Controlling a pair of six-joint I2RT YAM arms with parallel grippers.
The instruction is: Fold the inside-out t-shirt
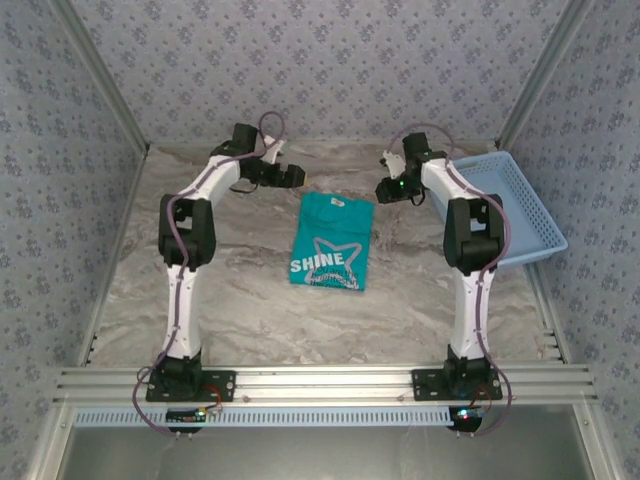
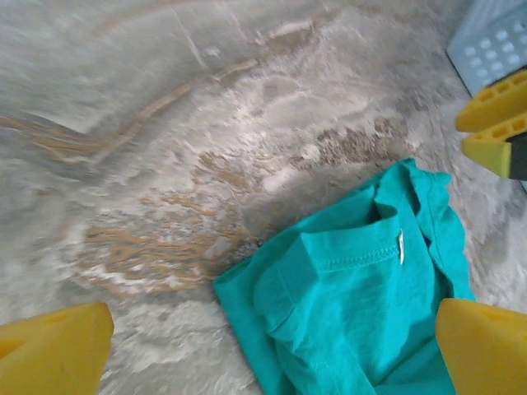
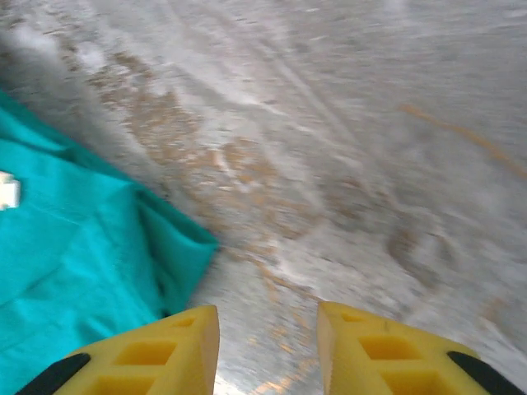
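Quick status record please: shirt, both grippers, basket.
t-shirt: teal, lying in a compact rectangle mid-table, SHINE print facing up
left gripper: open, holding nothing, near the shirt's far-left corner
right gripper: open, holding nothing, near the far-right corner
basket: light blue, far right of the table

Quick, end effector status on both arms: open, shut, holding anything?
Left end effector: open wide, holding nothing.
Right end effector: open, nothing between its fingers.
The t-shirt lies free on the table.
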